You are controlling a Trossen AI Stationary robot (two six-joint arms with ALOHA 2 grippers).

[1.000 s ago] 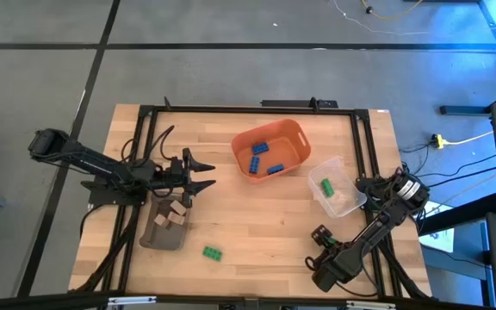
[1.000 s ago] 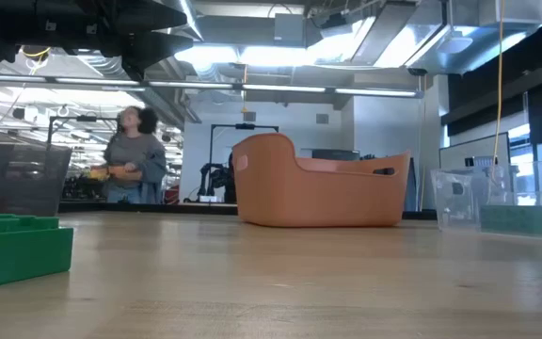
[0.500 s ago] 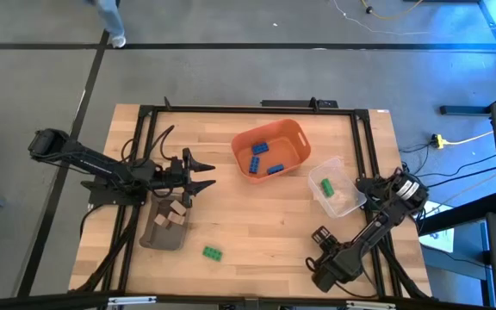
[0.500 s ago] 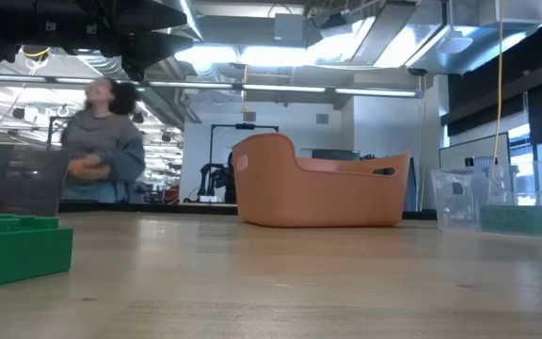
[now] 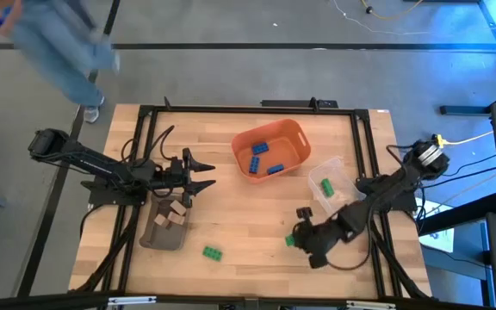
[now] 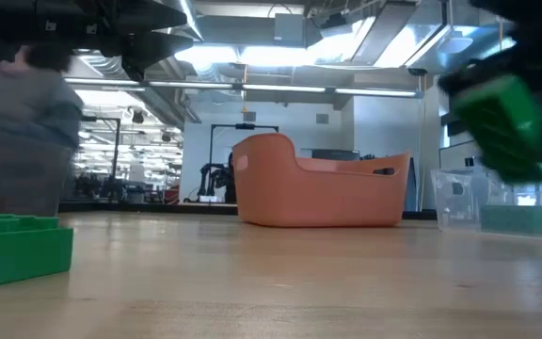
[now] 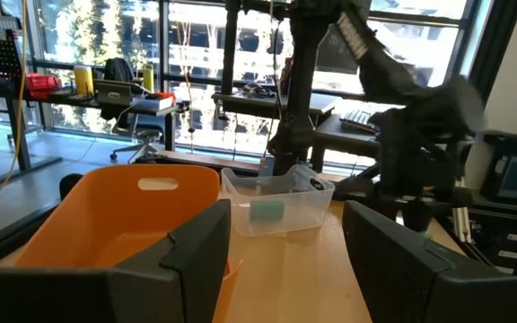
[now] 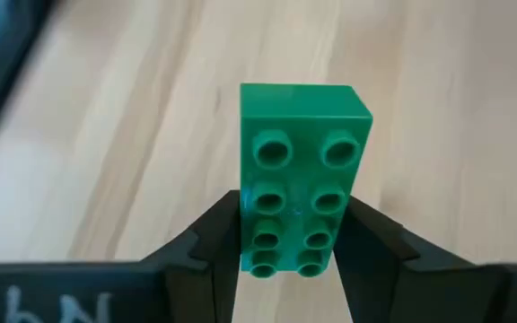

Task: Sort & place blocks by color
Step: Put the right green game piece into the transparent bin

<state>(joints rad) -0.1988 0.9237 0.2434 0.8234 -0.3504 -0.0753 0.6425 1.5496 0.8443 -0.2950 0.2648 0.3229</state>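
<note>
Clamped between the fingers of the right gripper (image 8: 285, 235), a green eight-stud brick (image 8: 300, 179) is held above the wooden table (image 5: 248, 215) at about five o'clock from the orange bin (image 5: 270, 148). The left gripper (image 5: 203, 174) is kept with jaws parted at the bin's nine o'clock, over the grey-brown tray (image 5: 164, 227) of tan bricks (image 5: 176, 213), while another green brick (image 5: 212, 252) lies at the tray's four o'clock.

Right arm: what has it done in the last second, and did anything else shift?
The right gripper swung from the table's near right edge toward the middle, now shut on a green block held above the wood. The left gripper, the other green block and the orange bin stayed put.
</note>
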